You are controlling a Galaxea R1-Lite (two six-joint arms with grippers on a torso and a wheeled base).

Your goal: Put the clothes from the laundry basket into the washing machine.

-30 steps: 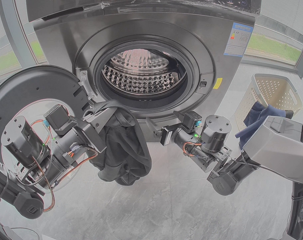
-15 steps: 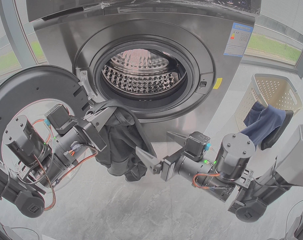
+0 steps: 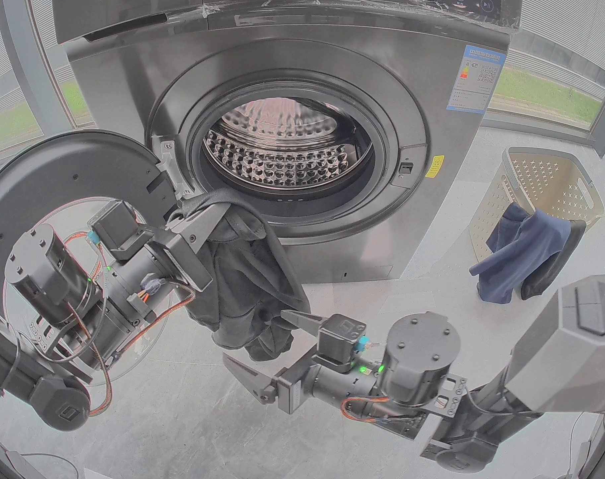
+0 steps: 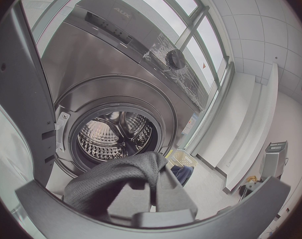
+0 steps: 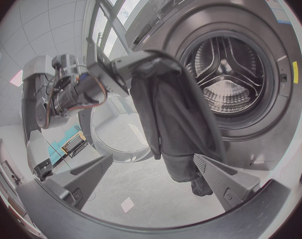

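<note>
Drum (image 3: 286, 148): you've loaded nothing yet.
Left pincer (image 3: 202, 224): gripping the dark garment (image 3: 249, 281).
Right pincer (image 3: 256, 337): spread, empty.
Remaining: blue clothes (image 3: 519, 254) draped over basket (image 3: 555, 181).

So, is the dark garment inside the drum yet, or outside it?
Outside. The dark garment hangs from the left end effector in front of the opening's lower rim; the visible drum is bare metal.
</note>
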